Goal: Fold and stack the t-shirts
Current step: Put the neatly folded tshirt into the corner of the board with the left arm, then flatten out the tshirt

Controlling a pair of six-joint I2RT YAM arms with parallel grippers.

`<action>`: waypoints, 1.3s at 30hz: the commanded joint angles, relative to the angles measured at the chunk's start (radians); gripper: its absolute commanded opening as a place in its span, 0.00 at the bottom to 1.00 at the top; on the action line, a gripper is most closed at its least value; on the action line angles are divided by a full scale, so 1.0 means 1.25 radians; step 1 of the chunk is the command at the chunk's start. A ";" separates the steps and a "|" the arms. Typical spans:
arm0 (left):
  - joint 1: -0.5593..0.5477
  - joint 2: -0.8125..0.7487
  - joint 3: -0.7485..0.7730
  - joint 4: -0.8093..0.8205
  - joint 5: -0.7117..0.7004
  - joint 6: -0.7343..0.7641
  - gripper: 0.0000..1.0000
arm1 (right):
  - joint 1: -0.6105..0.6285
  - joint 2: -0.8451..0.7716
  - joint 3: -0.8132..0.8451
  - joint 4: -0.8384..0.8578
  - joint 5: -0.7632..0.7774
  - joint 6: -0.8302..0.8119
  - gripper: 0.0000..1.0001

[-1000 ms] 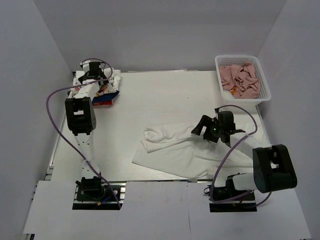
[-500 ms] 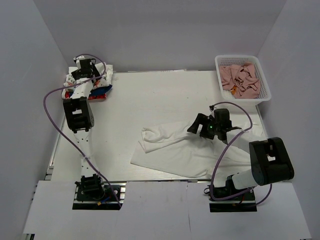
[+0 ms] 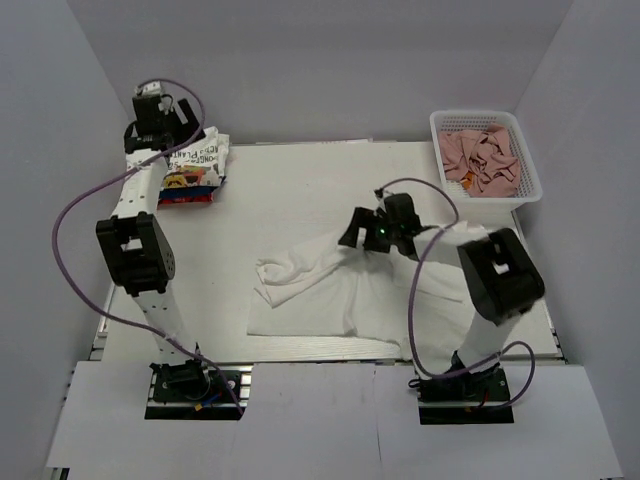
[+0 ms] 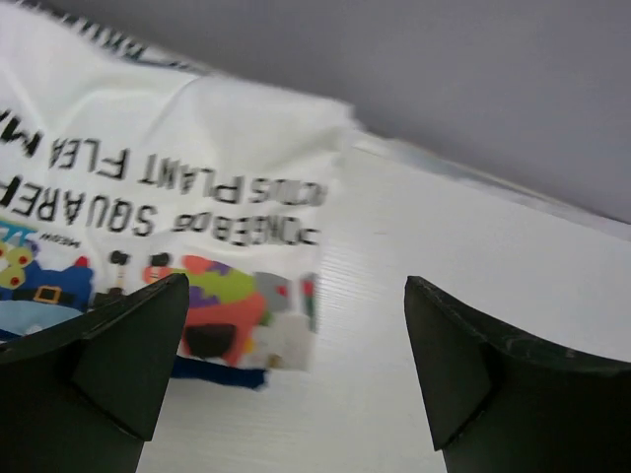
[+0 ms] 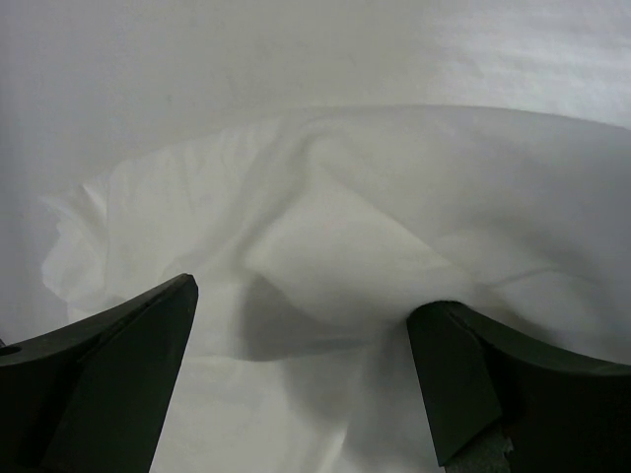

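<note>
Over at the far-left corner of the worktop we had the left claw, fingers spread wide with nothing between them, hanging well above the stack of t-shirts. Topping that stack was the white tee with black lettering, lying flat. It had a colourful print towards its near edge, and there was a sliver of blue lower down.

Across the worktop, the right claw was low over the plain white t-shirt, at its far edge. Its fingers stood well apart too, and a raised fold of the cloth humped up between them. We couldn't tell whether the fingers touched the fabric. That shirt sprawled rumpled across the middle and near right of the worktop, its left end bunched into a roll.

At the far-right corner sat the white mesh basket, heaped with pinkish-brown cloths.
</note>
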 commanded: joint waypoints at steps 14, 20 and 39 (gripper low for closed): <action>-0.024 -0.608 -0.705 0.041 0.188 -0.213 1.00 | 0.061 0.218 0.540 -0.166 0.061 -0.089 0.90; -0.090 -0.761 -0.984 0.095 0.263 -0.277 1.00 | 0.060 -0.074 0.212 -0.167 0.146 -0.115 0.90; -0.530 -0.658 -1.029 -0.188 -0.044 -0.397 0.82 | 0.055 -0.313 0.034 -0.271 0.384 -0.053 0.90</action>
